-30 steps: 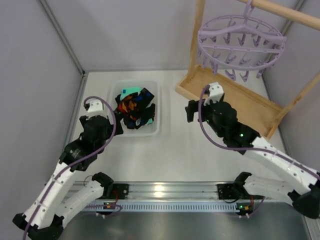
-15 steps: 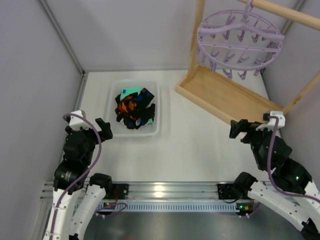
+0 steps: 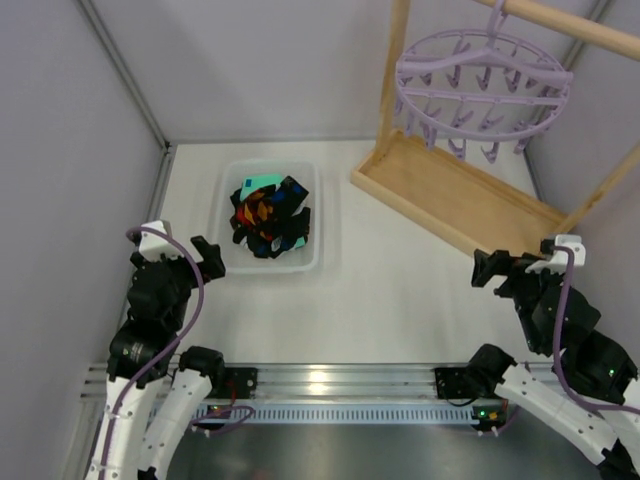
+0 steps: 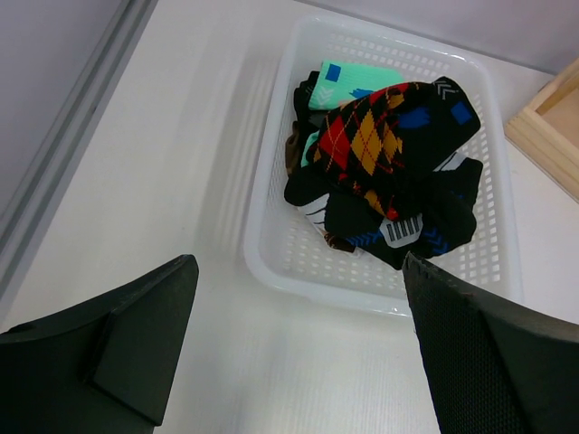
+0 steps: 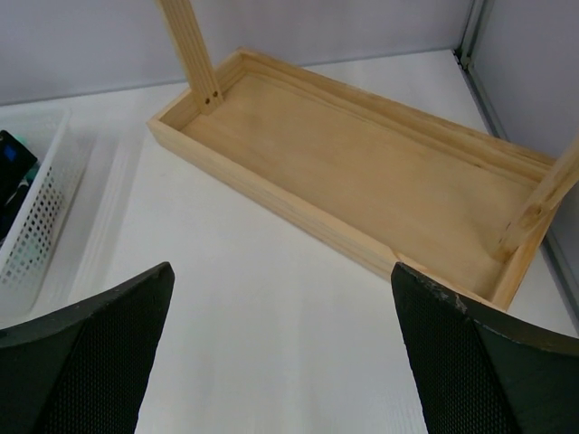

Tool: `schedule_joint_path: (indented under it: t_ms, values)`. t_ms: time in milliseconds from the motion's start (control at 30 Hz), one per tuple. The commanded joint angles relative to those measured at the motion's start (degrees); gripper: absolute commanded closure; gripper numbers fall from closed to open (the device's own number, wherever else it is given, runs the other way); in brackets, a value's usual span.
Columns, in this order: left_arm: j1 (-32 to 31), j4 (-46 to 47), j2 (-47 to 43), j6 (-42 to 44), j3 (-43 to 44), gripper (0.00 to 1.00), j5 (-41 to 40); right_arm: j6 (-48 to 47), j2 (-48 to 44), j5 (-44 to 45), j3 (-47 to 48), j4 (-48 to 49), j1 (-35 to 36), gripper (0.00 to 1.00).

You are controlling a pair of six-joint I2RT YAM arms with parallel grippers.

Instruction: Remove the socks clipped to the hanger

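The lavender round hanger (image 3: 480, 85) hangs from a wooden rail at the top right, with its clip pegs dangling and no socks on it. The socks (image 3: 268, 215) lie piled in a white basket (image 3: 310, 255); in the left wrist view the socks (image 4: 389, 158) show black with diamonds, teal and dark navy. My left gripper (image 3: 208, 260) is open and empty, just left of the basket. My right gripper (image 3: 490, 268) is open and empty, near the front of the wooden tray.
A light wooden frame with a tray base (image 3: 455, 200) stands at the back right; the tray (image 5: 362, 172) holds nothing. Grey walls close in on the left, back and right. A metal rail (image 3: 330, 385) runs along the near edge.
The left gripper barely moved. The right gripper moved right and toward the near edge. The hanger swings slightly.
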Motion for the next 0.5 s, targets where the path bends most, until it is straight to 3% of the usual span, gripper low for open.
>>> schedule_joint_path:
  t_ms: [0,467]
  values:
    - [-0.1,3.2,0.6,-0.1,-0.3,0.02,-0.7,-1.4,3.7,-0.5,0.9,-1.2,-0.3,0.01]
    - [-0.1,3.4,0.4,-0.7,-0.3,0.02,-1.4,-0.4,2.1,-0.5,-1.5,0.5,-0.3,0.00]
